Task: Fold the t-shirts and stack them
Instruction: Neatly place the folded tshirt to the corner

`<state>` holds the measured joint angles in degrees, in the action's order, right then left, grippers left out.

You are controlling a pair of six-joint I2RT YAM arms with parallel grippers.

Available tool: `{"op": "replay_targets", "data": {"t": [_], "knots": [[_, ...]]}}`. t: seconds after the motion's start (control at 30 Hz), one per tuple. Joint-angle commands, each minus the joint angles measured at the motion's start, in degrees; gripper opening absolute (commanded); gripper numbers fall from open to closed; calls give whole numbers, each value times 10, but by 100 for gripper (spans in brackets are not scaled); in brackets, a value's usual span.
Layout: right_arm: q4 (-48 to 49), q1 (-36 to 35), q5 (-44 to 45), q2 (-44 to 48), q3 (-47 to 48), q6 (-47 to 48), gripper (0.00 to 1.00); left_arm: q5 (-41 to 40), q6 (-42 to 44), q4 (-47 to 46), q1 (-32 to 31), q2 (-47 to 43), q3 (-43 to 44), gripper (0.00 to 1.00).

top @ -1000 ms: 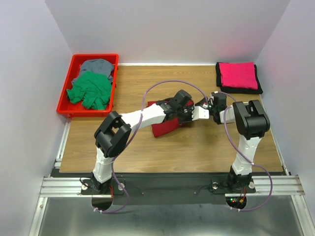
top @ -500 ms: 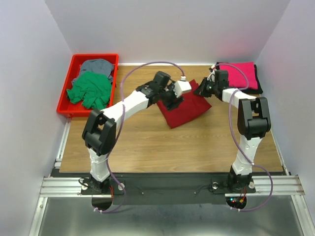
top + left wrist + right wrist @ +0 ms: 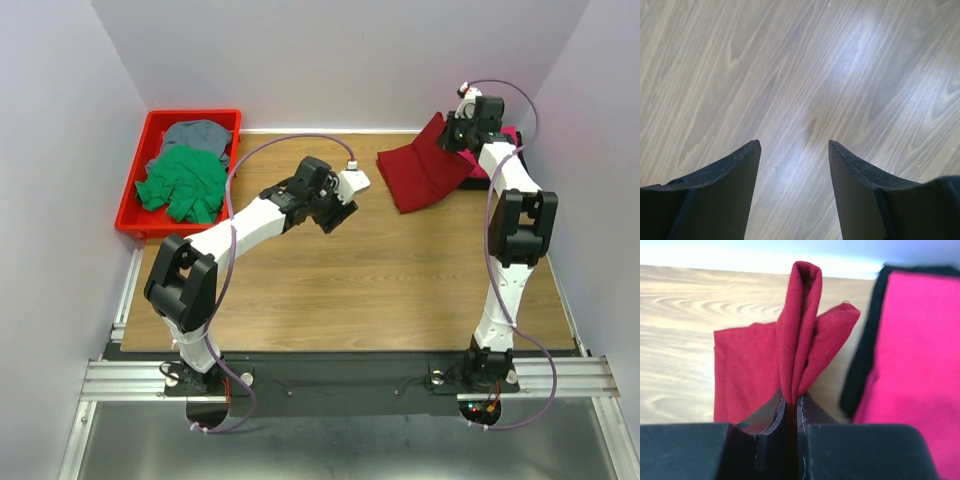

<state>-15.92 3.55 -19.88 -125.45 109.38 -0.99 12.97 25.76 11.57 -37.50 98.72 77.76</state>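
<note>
- The right gripper [image 3: 458,137] is at the far right corner of the table [image 3: 400,290], close to the back wall. Its fingers are pressed narrow on a folded edge of the dark red t-shirt [image 3: 425,170].
- In the right wrist view, the pinched fold [image 3: 800,330] stands upright above the right gripper [image 3: 791,402].
- The shirt's long axis runs diagonally from the gripper down to the near left, and its lower part seems to lie on the wood.
- Its right corner is over the left part of the stack of the pink t-shirt [image 3: 910,365] on the black t-shirt [image 3: 865,365].
- The left gripper [image 3: 794,142] is over bare wood at mid-table, its fingers wide apart and holding nothing, well apart from the dark red shirt.
- The red bin [image 3: 127,205] at the far left holds the green t-shirt [image 3: 185,185] and the grey t-shirt [image 3: 200,132].
</note>
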Motion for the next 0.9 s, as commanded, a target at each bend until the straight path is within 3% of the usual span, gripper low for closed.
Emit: {"op": "replay_targets", "data": {"t": [0.0, 0.23, 0.87], "knots": [[-51, 0, 12, -26, 102, 61, 1, -40, -8, -35, -1, -35, -17, 68], [-87, 0, 37, -47, 209, 97, 1, -48, -25, -59, -1, -49, -54, 68], [-95, 14, 60, 25, 230, 118, 1, -43, -55, -67, -1, -4, -17, 68]]}}
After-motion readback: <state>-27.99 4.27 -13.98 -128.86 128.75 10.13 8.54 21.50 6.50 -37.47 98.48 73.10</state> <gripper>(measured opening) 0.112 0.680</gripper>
